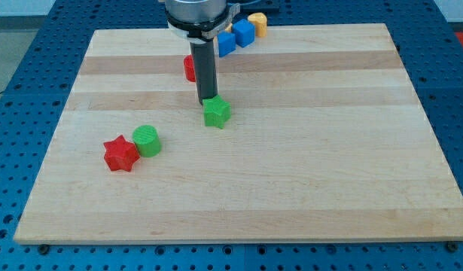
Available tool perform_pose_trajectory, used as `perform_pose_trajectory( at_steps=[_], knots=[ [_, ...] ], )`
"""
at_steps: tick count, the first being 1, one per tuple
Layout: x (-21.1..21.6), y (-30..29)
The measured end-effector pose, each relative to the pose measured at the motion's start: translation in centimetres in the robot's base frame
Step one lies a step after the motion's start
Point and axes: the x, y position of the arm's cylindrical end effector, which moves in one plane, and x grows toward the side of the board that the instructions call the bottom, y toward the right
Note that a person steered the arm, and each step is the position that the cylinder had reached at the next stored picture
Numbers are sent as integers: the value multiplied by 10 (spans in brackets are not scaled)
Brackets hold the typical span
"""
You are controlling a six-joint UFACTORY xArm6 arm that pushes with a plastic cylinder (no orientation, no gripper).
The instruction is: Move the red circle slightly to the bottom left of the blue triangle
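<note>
The red circle point(189, 68) lies near the view's top centre, partly hidden behind my rod. Two blue blocks sit up and to the right of it. The nearer one point(226, 43) looks like the blue triangle; the other point(243, 32) looks like a cube. My tip point(208, 100) is below and slightly right of the red circle. It stands at the upper left edge of a green star-like block point(217, 113).
A yellow block point(258, 24) sits at the board's top edge, right of the blue blocks. A red star point(120, 153) and a green circle point(147, 141) lie side by side at the view's lower left. The wooden board point(329, 150) lies on a blue perforated table.
</note>
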Motion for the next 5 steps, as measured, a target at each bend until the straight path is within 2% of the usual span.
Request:
perform_pose_trajectory(
  at_steps=[1,3,5],
  knots=[
    [0,0],
    [-34,0],
    [-45,5]
  ],
)
